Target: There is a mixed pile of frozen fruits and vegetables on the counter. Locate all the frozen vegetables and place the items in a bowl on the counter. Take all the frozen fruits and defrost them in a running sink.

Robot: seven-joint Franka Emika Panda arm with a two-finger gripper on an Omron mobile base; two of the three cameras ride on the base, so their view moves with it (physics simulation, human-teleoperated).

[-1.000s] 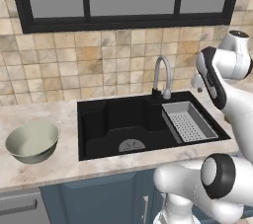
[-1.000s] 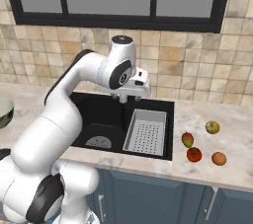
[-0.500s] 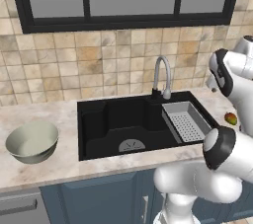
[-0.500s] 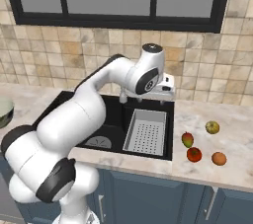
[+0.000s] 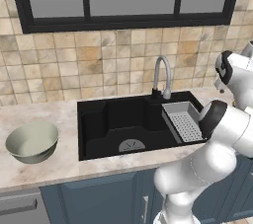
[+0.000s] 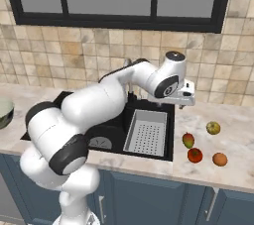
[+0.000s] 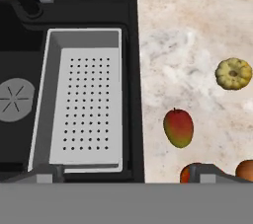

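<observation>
A beige marbled counter runs under a tiled wall and a dark-framed window, with a black sink set into it. Nearest the front edge, right of the sink, sit the red tomato and the orange ball, close together. Just behind them lies the red-green mango, near the sink's right rim, and farther back toward the wall the yellowish squash. The grey perforated tray fills the sink's right side; the faucet rises at its back edge. The gripper hangs above the sink's right rim, holding nothing; its fingers are spread. The bowl stands on the counter well left of the sink.
</observation>
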